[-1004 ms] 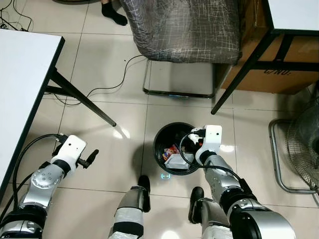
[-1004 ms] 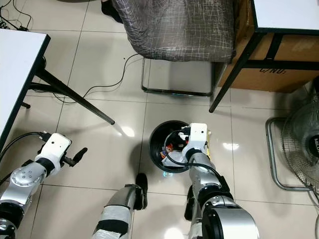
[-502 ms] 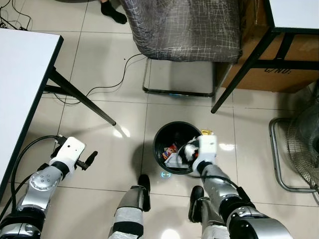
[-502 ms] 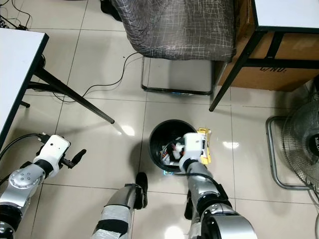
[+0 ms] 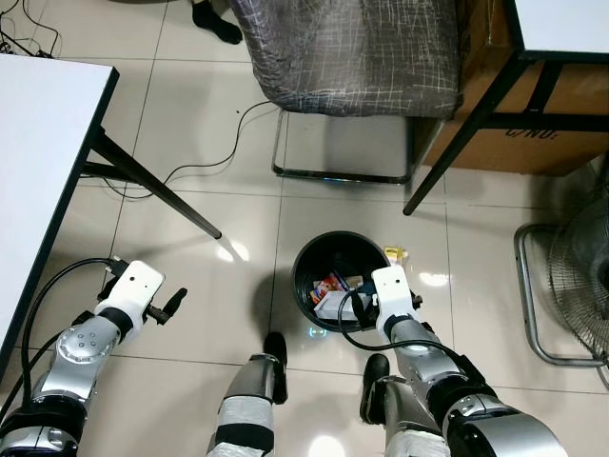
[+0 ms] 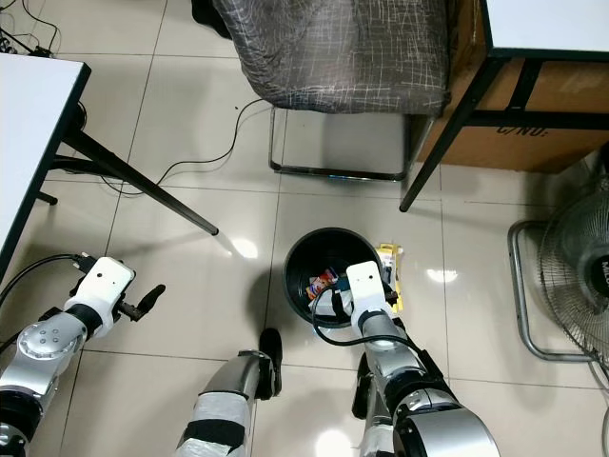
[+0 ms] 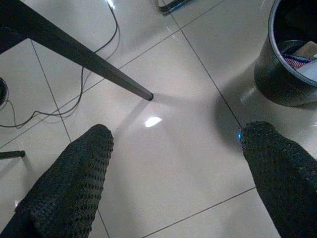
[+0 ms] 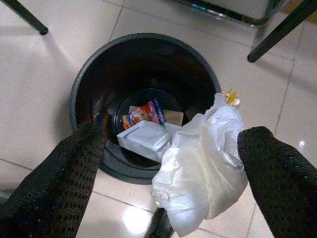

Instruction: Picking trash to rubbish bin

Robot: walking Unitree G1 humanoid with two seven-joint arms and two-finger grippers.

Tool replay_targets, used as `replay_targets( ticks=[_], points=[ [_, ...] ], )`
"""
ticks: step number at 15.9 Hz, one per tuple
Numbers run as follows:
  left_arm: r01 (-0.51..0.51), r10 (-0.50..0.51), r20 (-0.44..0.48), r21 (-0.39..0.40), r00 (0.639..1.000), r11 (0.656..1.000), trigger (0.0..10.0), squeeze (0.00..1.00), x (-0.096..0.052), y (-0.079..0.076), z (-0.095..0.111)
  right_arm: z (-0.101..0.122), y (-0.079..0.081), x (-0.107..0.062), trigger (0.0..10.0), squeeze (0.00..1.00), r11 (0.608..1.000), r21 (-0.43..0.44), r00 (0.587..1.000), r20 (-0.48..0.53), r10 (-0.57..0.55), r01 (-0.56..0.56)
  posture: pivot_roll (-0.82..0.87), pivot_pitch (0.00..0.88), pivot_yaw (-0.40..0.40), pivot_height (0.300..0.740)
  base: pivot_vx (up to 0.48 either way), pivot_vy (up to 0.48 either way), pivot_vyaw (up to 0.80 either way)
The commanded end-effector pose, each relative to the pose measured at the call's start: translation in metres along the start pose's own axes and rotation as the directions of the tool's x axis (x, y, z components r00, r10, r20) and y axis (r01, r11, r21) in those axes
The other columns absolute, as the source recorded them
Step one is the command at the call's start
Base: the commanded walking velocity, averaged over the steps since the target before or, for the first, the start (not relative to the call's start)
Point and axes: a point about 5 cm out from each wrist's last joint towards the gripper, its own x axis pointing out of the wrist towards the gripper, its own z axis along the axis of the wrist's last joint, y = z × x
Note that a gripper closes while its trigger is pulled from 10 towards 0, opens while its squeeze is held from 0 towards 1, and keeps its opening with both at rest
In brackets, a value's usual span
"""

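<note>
The black round rubbish bin (image 5: 303, 271) stands on the tiled floor just in front of my feet. Inside lie a white box (image 8: 143, 140) and a red snack wrapper (image 8: 144, 113). My right gripper (image 8: 176, 136) hovers over the bin's near rim, fingers wide apart and open. A crumpled white plastic bag (image 8: 203, 163) sits between them, draped at the rim; no finger touches it. A small yellow scrap (image 5: 395, 252) lies on the floor against the bin's far right side. My left gripper (image 5: 171, 305) hangs open over bare tiles, left of the bin.
A chair with grey cloth (image 5: 347, 52) stands beyond the bin. A white table (image 5: 38, 162) with a slanted black leg is on the left, and a cable (image 5: 205, 162) trails across the floor. A fan (image 5: 576, 276) and a cardboard box (image 5: 528, 143) are on the right. A socked foot (image 5: 217, 27) shows at the top.
My right arm has drawn back from over the bin's far right rim toward my body. The yellow scrap now shows beside the bin. The left arm has hardly moved.
</note>
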Motion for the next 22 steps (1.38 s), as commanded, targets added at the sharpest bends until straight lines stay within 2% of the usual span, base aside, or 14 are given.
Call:
replay_targets(
  ticks=[1,7,8,10,11,12,13,14,15,16,17,18,20,22],
  points=[
    [0.007,-0.007,-0.058,0.001,0.998,1.000,10.0,0.40,-0.007,-0.002,-0.014,-0.012,0.000,-0.004,10.0,1.00,0.997,-0.076,0.999,-0.026,-0.033,0.031,0.42,0.481,0.088,0.740,0.000,0.000,0.00],
    [-0.008,0.009,-0.055,0.008,0.998,1.000,10.0,0.40,-0.006,0.000,-0.012,-0.009,0.002,-0.004,10.0,1.00,0.963,-0.266,0.999,0.018,-0.026,0.030,0.42,0.481,0.088,0.740,0.000,0.000,0.00],
    [-0.010,0.011,-0.056,0.007,0.998,1.000,10.0,0.40,-0.006,0.000,-0.012,-0.011,0.006,-0.004,10.0,1.00,0.998,-0.040,0.999,-0.019,0.042,-0.042,0.42,0.481,0.086,0.740,0.000,0.000,0.00],
    [-0.010,0.011,-0.056,0.006,0.998,1.000,10.0,0.40,-0.005,0.000,-0.012,-0.014,-0.003,-0.004,10.0,1.00,0.993,-0.115,0.999,-0.037,-0.037,0.033,0.42,0.481,0.085,0.740,0.000,0.000,0.00],
    [-0.011,0.012,-0.056,0.007,0.998,1.000,10.0,0.40,-0.005,0.000,-0.012,-0.014,-0.002,-0.004,10.0,1.00,0.958,-0.287,0.999,-0.023,-0.036,0.028,0.42,0.481,0.085,0.740,0.000,0.000,0.00],
    [-0.012,0.013,-0.055,0.007,0.998,1.000,10.0,0.40,-0.005,0.000,-0.012,-0.014,-0.004,-0.004,10.0,1.00,0.968,-0.243,0.998,-0.028,-0.062,0.054,0.42,0.480,0.083,0.740,0.000,0.000,0.00],
    [-0.013,0.014,-0.055,0.008,0.998,1.000,10.0,0.40,-0.005,0.000,-0.012,-0.013,-0.005,-0.004,10.0,1.00,0.936,-0.347,0.998,-0.011,-0.069,0.061,0.42,0.480,0.083,0.740,0.000,0.000,0.00],
    [-0.016,0.016,-0.055,0.009,0.998,1.000,10.0,0.40,-0.004,0.000,-0.011,-0.014,-0.004,-0.004,10.0,1.00,0.982,-0.184,0.998,-0.044,-0.050,0.041,0.42,0.479,0.085,0.740,0.000,0.000,0.00],
    [-0.016,0.017,-0.054,0.012,0.998,1.000,10.0,0.40,-0.004,0.000,-0.011,-0.014,-0.004,-0.004,10.0,1.00,0.943,-0.330,0.998,-0.028,-0.063,0.051,0.42,0.479,0.085,0.740,0.000,0.000,0.00],
    [-0.017,0.018,-0.053,0.015,0.998,1.000,10.0,0.40,-0.004,0.000,-0.011,-0.018,-0.005,-0.004,10.0,1.00,0.992,-0.119,0.995,-0.079,-0.053,0.043,0.42,0.479,0.085,0.740,0.000,0.000,0.00],
    [-0.017,0.018,-0.053,0.016,0.998,1.000,10.0,0.40,-0.004,0.000,-0.011,-0.020,-0.007,-0.005,10.0,1.00,0.966,-0.254,0.994,-0.081,-0.069,0.047,0.42,0.479,0.085,0.740,0.000,0.000,0.00],
    [-0.017,0.017,-0.054,0.015,0.998,1.000,10.0,0.40,-0.004,0.000,-0.011,-0.023,-0.007,-0.006,10.0,1.00,0.979,-0.197,0.992,-0.103,-0.068,0.047,0.42,0.479,0.085,0.740,0.000,0.000,0.00],
    [-0.015,0.016,-0.054,0.015,0.998,1.000,10.0,0.40,-0.004,0.000,-0.011,-0.016,-0.014,-0.005,10.0,1.00,0.995,-0.043,0.994,-0.059,-0.093,0.091,0.42,0.479,0.085,0.740,0.000,0.000,0.00],
    [-0.012,0.013,-0.056,0.013,0.998,1.000,10.0,0.40,-0.004,0.000,-0.012,-0.002,-0.012,-0.001,10.0,1.00,0.974,0.223,0.999,0.017,-0.043,0.038,0.42,0.478,0.087,0.740,0.000,0.000,0.00]
  ],
)
